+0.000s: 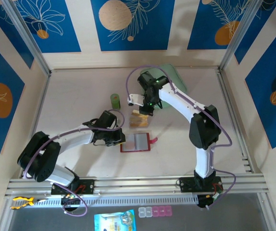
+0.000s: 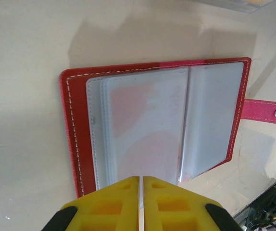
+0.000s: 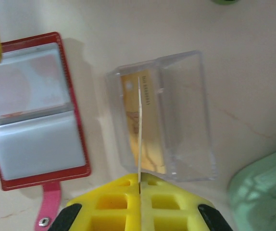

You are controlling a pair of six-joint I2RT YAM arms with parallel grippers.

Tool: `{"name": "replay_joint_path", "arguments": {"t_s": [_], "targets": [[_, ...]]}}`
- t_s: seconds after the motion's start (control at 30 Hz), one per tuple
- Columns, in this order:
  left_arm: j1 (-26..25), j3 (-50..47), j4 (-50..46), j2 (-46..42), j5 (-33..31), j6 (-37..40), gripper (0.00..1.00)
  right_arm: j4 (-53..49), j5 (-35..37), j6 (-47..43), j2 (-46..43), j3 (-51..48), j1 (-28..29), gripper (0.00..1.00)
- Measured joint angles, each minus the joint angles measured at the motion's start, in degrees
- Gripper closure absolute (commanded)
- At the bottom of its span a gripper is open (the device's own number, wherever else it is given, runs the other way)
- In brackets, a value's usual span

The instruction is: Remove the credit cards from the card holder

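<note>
The red card holder [image 1: 123,149] lies open on the table, its greyish clear sleeves [image 2: 147,125] face up and its pink tab [image 2: 268,111] to one side. My left gripper [image 2: 141,179] is shut, its yellow tips resting on the near edge of the sleeves. My right gripper [image 3: 140,179] is shut on a thin credit card [image 3: 140,125], seen edge-on. It holds the card over a clear plastic box [image 3: 186,120]. A tan credit card [image 3: 131,106] lies inside that box. The holder [image 3: 78,139] sits just beside the box.
A mint-green pouch [image 1: 174,77] lies behind the right arm, close to the clear box [image 1: 139,120]. A small green cylinder [image 1: 115,100] stands left of the box. Metal rails border the table on both sides and along the front.
</note>
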Motion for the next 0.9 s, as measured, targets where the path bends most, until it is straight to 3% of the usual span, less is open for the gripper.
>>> {"name": "replay_joint_path", "arguments": {"t_s": [0.3, 0.9], "targets": [[0.6, -0.2, -0.2, -0.9, -0.4, -0.1, 0.90, -2.6, 0.2, -3.0, 5.6, 5.3, -0.5, 1.00], [1.0, -0.7, -0.2, -1.1, -0.5, -0.2, 0.89, -0.9, 0.2, -2.7, 7.4, 2.2, -0.5, 0.82]]}}
